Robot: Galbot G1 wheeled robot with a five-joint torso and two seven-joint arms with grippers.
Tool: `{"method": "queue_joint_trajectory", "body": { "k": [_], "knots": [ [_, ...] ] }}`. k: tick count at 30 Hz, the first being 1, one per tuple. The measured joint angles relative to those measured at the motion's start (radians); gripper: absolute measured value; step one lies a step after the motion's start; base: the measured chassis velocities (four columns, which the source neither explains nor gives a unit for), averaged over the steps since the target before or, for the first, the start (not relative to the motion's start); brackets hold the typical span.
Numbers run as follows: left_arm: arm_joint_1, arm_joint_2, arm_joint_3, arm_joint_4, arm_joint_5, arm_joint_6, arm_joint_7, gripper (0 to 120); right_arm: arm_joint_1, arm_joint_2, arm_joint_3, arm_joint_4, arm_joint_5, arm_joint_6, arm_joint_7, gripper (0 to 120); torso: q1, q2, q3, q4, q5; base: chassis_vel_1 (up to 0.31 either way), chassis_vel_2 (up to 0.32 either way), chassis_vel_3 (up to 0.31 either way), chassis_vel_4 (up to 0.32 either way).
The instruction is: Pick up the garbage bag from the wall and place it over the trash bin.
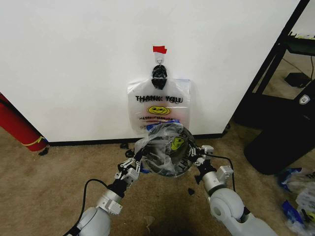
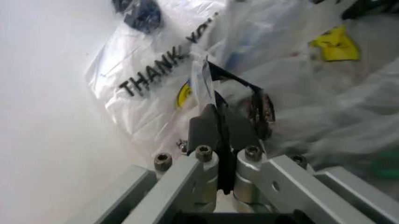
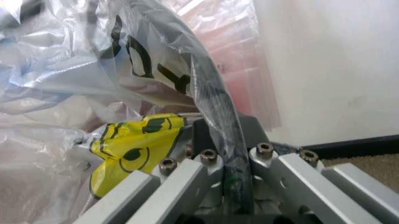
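Plastic garbage bag (image 1: 167,147) spans one trash bin (image 1: 184,164), both end effectors, left (image 1: 138,162) and right (image 1: 197,156), clamping its edge.

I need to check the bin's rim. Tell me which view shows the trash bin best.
The head view: the trash bin sits between both grippers, the garbage bag stretched across its round mouth. The right wrist view catches a curved stretch of black rim under plastic; the left wrist view shows bag plastic, no clear rim.

I count two smiley bags: one (image 1: 158,109) on the wall, one (image 1: 165,149) over one trash bin (image 1: 183,169); two grippers.
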Motion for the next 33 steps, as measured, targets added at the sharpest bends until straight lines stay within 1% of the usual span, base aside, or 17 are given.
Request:
{"method": "queue_joint_trajectory", "body": {
  "k": [7,8,9,12,14,18,19,20,23,25,27,28,29,33],
  "knots": [
    [-0.008,0.019,-0.006,-0.003,-0.056,0.028,-0.010,0,-0.004,-0.014,0.006,-0.023,0.002,0.015,-0.047,0,0.000,0.000,0.000,0.0000,0.0000,0.000,0.000,0.000,0.000],
    [-0.020,0.024,-0.008,0.012,-0.078,0.036,-0.012,0,-0.006,-0.032,0.015,-0.041,0.016,0.041,-0.123,0,0.000,0.000,0.000,0.0000,0.0000,0.000,0.000,0.000,0.000],
    [-0.022,0.025,-0.008,0.017,-0.089,0.039,-0.012,0,-0.007,-0.039,0.018,-0.049,0.023,0.050,-0.150,0,0.000,0.000,0.000,0.0000,0.0000,0.000,0.000,0.000,0.000],
    [-0.025,0.027,-0.009,0.038,-0.125,0.044,-0.012,0,-0.006,-0.051,0.028,-0.075,0.059,0.073,-0.217,0,0.000,0.000,0.000,-0.0001,0.0000,0.000,0.000,0.000,0.000],
    [-0.025,0.028,-0.009,0.042,-0.130,0.044,-0.012,0,-0.005,-0.051,0.030,-0.080,0.065,0.077,-0.227,0,0.000,0.000,0.000,-0.0001,-0.0001,0.000,0.000,0.000,0.000],
    [-0.023,0.030,-0.008,0.068,-0.161,0.040,-0.007,0,0.005,-0.052,0.037,-0.124,0.106,0.119,-0.302,0,0.000,0.000,0.000,0.0000,0.0000,0.000,0.000,0.000,0.000],
    [-0.021,0.030,-0.007,0.078,-0.169,0.037,-0.004,0,0.012,-0.050,0.039,-0.155,0.135,0.150,-0.357,0,0.000,0.000,0.000,0.0000,0.0000,0.000,0.000,0.000,0.000],
    [-0.021,0.030,-0.007,0.078,-0.169,0.037,-0.004,0,0.012,-0.050,0.039,-0.155,0.135,0.150,-0.357,0,0.000,0.000,0.000,0.0000,0.0000,0.000,0.000,0.000,0.000],
    [-0.018,0.029,-0.009,0.086,-0.182,0.027,0.009,0,0.018,-0.048,0.044,-0.188,0.176,0.180,-0.432,0,0.000,0.000,0.000,0.0000,0.0000,0.000,0.000,0.000,0.000],
    [-0.009,0.031,-0.010,0.082,-0.199,0.007,0.016,0,0.021,-0.046,0.047,-0.206,0.189,0.193,-0.464,0,0.000,0.000,0.000,0.0000,0.0000,0.000,0.000,0.000,0.000],
    [0.002,0.035,-0.009,0.071,-0.210,-0.030,0.025,0,0.025,-0.044,0.049,-0.216,0.190,0.197,-0.470,0,0.000,0.000,0.000,0.0001,0.0000,0.000,0.000,0.000,0.000],
    [0.002,0.035,-0.009,0.071,-0.210,-0.030,0.025,0,0.025,-0.044,0.049,-0.216,0.190,0.197,-0.470,0,0.000,0.000,0.000,0.0001,0.0000,0.000,0.000,0.000,0.000],
    [0.007,0.036,-0.010,0.067,-0.214,-0.056,0.036,0,0.027,-0.043,0.049,-0.221,0.190,0.198,-0.467,0,0.000,0.000,0.000,0.0000,0.0001,0.000,0.000,0.000,0.000],
    [0.018,0.049,-0.030,0.071,-0.230,-0.152,0.115,16,0.033,-0.036,0.049,-0.227,0.198,0.192,-0.411,0,0.000,0.000,0.000,0.0000,0.0000,0.000,0.000,0.000,0.000]
  ]
}}
